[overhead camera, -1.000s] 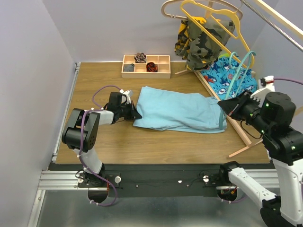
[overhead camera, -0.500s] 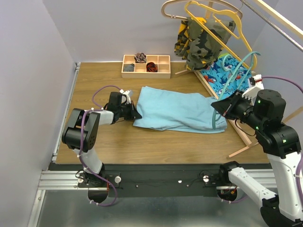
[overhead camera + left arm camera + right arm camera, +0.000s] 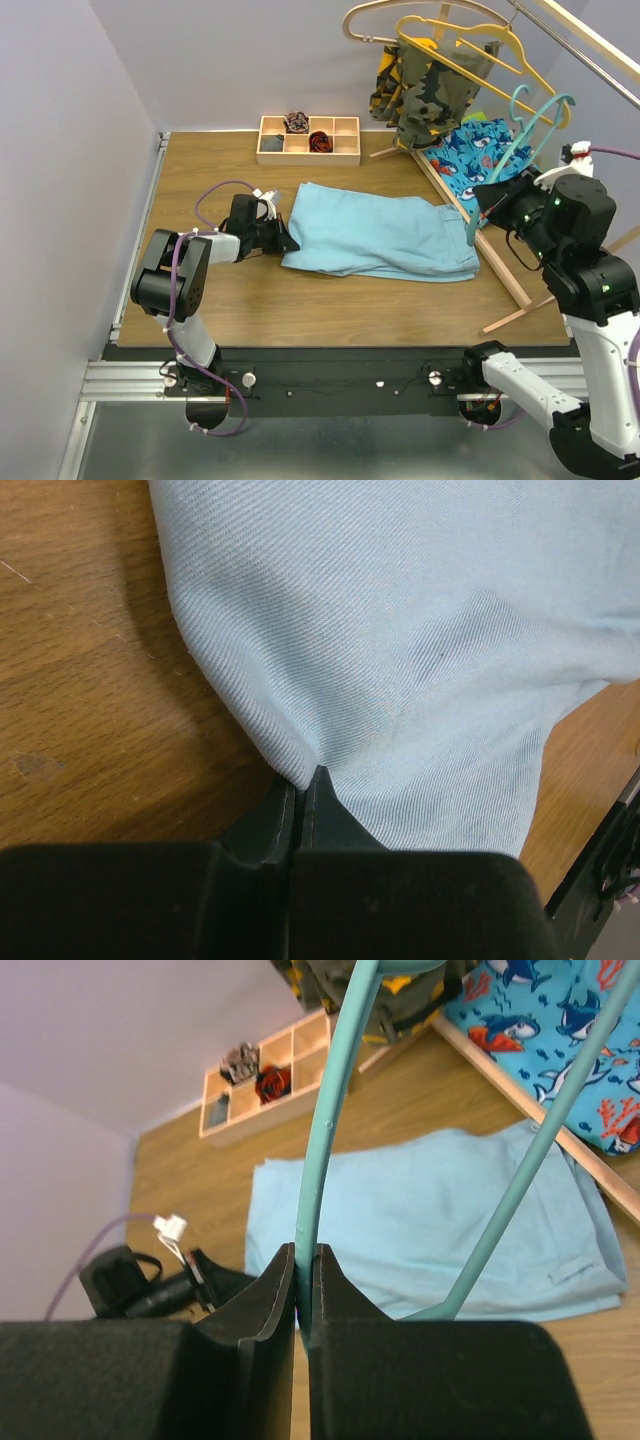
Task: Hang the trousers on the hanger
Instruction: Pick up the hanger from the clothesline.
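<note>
The table (image 3: pixel 330 300) carried the trousers (image 3: pixel 385 235), lying flat and wrinkled across its middle. At their right end the teal hanger (image 3: pixel 322 1130) tilted up in the air, its lower corner just over the trousers' right edge. There the right gripper (image 3: pixel 303 1260) had its jaws clamped on 1 thin rod of it, and the left gripper (image 3: pixel 300 780) was pinched tight on the cloth at the trousers' left edge.

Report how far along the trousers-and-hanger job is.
Done: right fingers shut on the hanger; left fingers pinch an edge of the trousers. In hand: both grips, nothing threaded. Left: the trousers lie flat on the table, not yet over the hanger.
</note>
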`<act>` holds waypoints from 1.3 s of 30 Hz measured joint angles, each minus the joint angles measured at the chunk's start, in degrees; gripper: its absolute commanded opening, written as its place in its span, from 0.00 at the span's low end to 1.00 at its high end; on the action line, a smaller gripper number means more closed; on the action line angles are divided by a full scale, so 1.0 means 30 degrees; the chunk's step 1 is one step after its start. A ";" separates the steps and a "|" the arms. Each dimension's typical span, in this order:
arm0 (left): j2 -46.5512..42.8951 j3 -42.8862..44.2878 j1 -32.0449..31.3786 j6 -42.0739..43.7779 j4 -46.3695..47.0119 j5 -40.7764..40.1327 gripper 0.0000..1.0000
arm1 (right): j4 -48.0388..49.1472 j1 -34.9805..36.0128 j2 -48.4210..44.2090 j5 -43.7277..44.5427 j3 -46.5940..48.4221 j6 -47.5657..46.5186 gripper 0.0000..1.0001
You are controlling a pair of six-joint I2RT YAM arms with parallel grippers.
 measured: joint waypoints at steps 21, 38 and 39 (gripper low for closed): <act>0.0124 0.0066 -0.0102 -0.0015 0.0109 0.0000 0.00 | 0.2565 0.0000 0.2069 -0.3570 0.3730 0.5960 0.01; 0.0248 0.0080 -0.0102 -0.0051 0.0284 0.0022 0.00 | 0.2922 -0.0015 0.2127 -0.7140 0.2951 0.6142 0.01; 0.0270 0.0087 -0.0102 -0.0066 0.0313 0.0029 0.00 | 0.2871 -0.0015 0.2127 -0.7606 0.2951 0.6018 0.01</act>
